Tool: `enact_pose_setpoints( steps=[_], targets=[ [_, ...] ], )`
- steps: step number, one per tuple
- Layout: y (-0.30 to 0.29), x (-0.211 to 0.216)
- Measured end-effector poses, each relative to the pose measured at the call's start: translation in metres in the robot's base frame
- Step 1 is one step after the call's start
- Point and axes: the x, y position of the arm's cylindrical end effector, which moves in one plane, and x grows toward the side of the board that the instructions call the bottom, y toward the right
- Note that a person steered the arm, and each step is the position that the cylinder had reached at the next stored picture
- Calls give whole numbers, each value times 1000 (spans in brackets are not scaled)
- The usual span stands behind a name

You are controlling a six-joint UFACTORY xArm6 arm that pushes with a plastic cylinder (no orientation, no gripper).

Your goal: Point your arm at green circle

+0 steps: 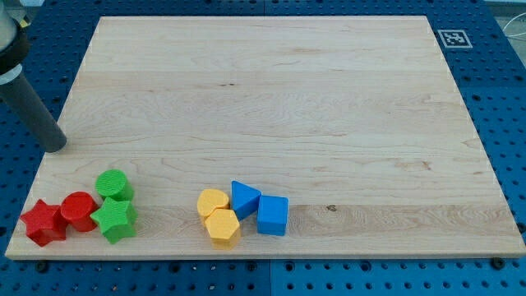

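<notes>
Camera view: green circle (113, 184), squat ridged cylinder.

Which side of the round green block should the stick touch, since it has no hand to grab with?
No gripper here, so my tip can only touch or push. The green circle block is best met on its upper-left curved side, which is open and faces my tip. The red circle block and green star block crowd its lower sides.

One high view, angled down over the whole wooden board (271, 99); moderately close
</notes>
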Motion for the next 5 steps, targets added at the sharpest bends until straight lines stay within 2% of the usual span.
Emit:
enact_pose_setpoints(
  steps=[1, 2, 3, 4, 5],
  targets=[
    [18, -9],
    [87, -19],
    [130, -17],
    [130, -15],
    [130, 38]
  ],
)
